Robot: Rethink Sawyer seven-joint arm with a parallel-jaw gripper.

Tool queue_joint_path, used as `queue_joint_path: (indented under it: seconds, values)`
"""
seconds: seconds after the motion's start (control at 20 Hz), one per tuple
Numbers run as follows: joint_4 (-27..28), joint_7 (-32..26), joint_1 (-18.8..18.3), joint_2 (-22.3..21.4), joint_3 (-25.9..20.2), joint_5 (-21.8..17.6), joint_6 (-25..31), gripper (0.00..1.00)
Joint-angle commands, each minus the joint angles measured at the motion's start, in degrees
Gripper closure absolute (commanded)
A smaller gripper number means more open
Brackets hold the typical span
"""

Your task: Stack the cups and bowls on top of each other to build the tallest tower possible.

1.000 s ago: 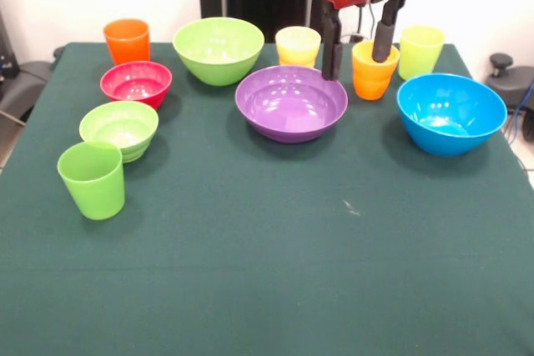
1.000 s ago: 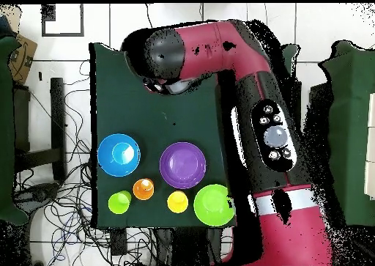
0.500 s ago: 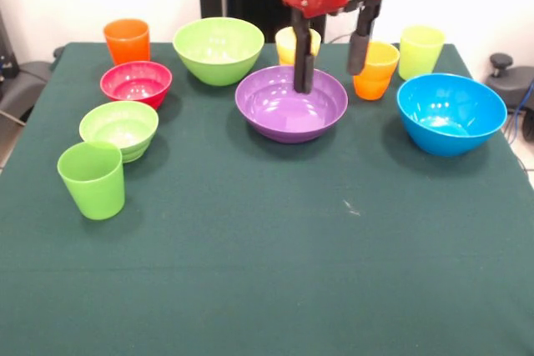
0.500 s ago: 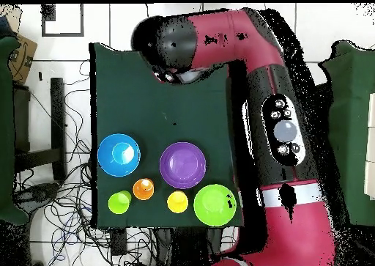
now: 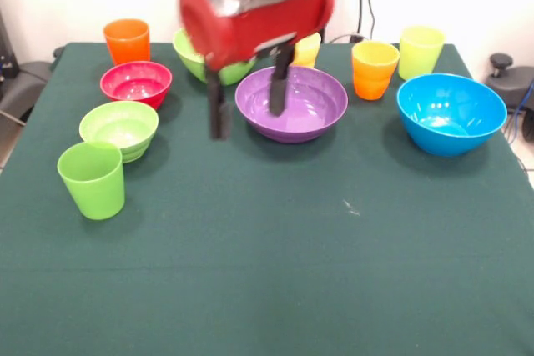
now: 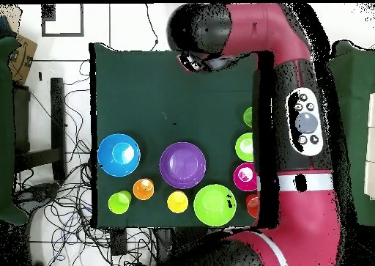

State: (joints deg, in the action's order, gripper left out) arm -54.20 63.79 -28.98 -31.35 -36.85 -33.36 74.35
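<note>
— Where are your jaws?

— My gripper (image 5: 248, 114) hangs spread wide and empty, both fingers (image 5: 218, 112) over bare cloth.

— And the rest?

— On the front picture's left: green cup (image 5: 92, 179), small green bowl (image 5: 119, 128), red bowl (image 5: 136, 83). On its right: orange-yellow cup (image 5: 375, 69), blue bowl (image 5: 450, 112). Nothing stacked.
</note>
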Motion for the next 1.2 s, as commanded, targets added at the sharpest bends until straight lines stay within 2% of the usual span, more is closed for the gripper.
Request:
queue_joint_path:
  seconds: [0.05, 0.4, 0.75, 1.05, 1.2]
  values:
    - [10.10, -27.70, -0.11, 8.10, -1.24, -7.35, 10.32, 0.00]
    - [10.13, -30.61, -0.69, 7.39, -0.49, -6.53, 11.00, 0.00]
    - [14.25, -35.22, -1.03, 6.42, -0.81, -7.05, 15.47, 0.00]
    - [12.24, -36.58, -2.08, 4.95, -0.14, -6.24, 14.99, 0.00]
    - [9.22, -36.54, -3.19, 4.37, 0.37, -5.54, 12.63, 0.00]
